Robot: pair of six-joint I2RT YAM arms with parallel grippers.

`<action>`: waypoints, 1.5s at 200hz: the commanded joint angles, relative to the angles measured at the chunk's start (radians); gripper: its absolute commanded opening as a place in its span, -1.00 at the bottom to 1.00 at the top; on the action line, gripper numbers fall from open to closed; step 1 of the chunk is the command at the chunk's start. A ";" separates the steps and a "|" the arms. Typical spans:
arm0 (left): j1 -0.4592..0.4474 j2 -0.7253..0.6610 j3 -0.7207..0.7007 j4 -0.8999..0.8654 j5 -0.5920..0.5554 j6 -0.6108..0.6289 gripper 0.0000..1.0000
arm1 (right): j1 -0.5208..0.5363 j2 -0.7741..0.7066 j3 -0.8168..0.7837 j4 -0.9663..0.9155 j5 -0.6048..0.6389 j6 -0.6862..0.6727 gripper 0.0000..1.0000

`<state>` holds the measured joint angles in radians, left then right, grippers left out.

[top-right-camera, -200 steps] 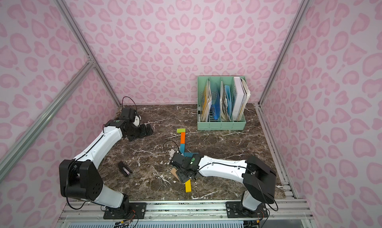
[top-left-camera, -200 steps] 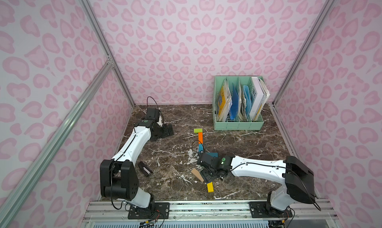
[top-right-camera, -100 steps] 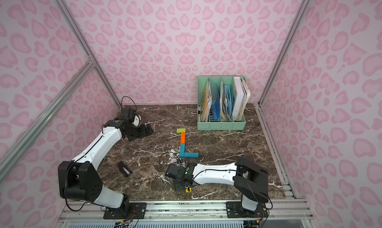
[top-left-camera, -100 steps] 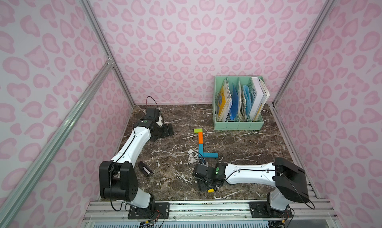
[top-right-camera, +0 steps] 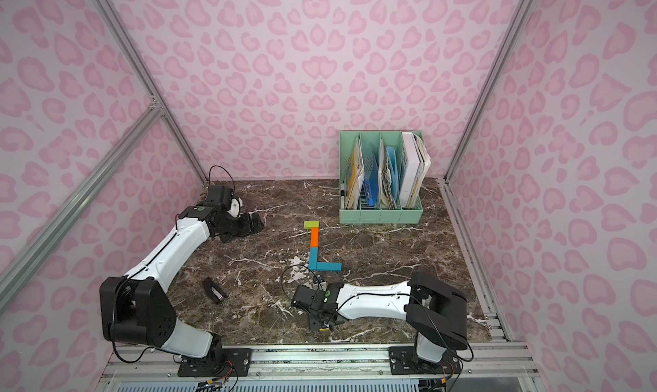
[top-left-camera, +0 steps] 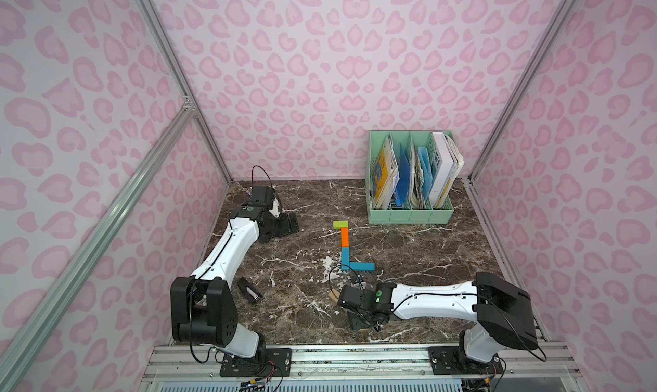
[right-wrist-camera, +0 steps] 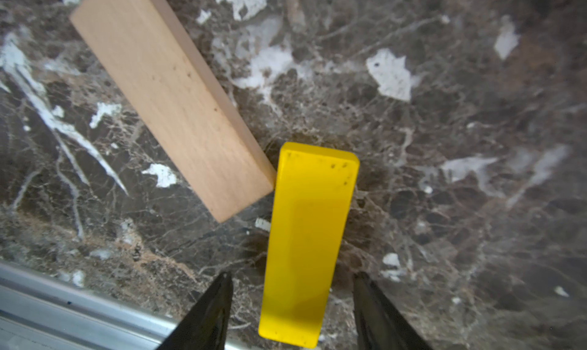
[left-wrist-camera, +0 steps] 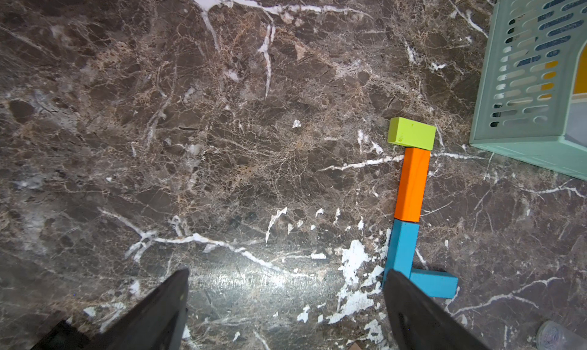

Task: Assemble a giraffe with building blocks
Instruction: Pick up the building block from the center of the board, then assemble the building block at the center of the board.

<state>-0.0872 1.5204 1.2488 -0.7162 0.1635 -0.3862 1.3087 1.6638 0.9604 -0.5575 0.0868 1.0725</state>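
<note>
The half-built giraffe (top-left-camera: 345, 241) lies flat mid-table, just in front of the green file rack (top-left-camera: 409, 216). Its green block (top-left-camera: 340, 224) sits crosswise at the far end. From there the orange block (top-left-camera: 345, 237) and a blue block (top-left-camera: 345, 257) run end to end in one straight line toward the front of the marble table (top-left-camera: 426, 251). The second blue block (top-left-camera: 362, 266) lies crosswise at the near end of that line, pointing to the robot's right, so the pair make an L.

Down by the front rail, the right gripper (right-wrist-camera: 290, 278) straddles the yellow block (right-wrist-camera: 309, 237). The block's long axis runs straight out between the fingers. The fingers stand partly open with a gap on each side, so they have no hold on it. The tan block (right-wrist-camera: 168, 100) lies slanted beside it, one corner right against the yellow block's side.

The left gripper (left-wrist-camera: 286, 273) hangs near the far left corner, its fingers spread wide with only bare marble between them.

A black object (top-left-camera: 250, 290) lies near the left arm's base. A white book (top-left-camera: 442, 162) in the rack carries dark lettering, too small for me to read.
</note>
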 commanded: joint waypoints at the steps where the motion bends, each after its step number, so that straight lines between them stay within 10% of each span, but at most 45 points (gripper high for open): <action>1: 0.000 0.004 0.000 -0.015 -0.002 0.010 0.96 | -0.013 0.007 -0.012 0.030 -0.018 -0.019 0.19; 50: 0.001 0.009 0.003 -0.014 -0.004 0.012 0.96 | -0.091 0.017 -0.038 -0.029 -0.018 -0.165 -0.15; 75: 0.002 0.010 0.002 -0.016 -0.006 0.013 0.96 | -0.190 -0.072 -0.001 -0.134 0.076 -0.269 -0.68; 154: 0.001 0.013 0.005 -0.017 -0.010 0.013 0.96 | -0.660 -0.302 0.070 -0.161 -0.135 -0.716 -0.33; 300: 0.000 0.013 0.006 -0.020 -0.015 0.015 0.96 | -0.515 -0.094 -0.098 0.022 -0.234 -0.675 -0.15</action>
<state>-0.0872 1.5337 1.2488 -0.7193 0.1471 -0.3828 0.7963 1.5566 0.8661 -0.5777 -0.1864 0.3851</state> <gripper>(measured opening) 0.979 0.410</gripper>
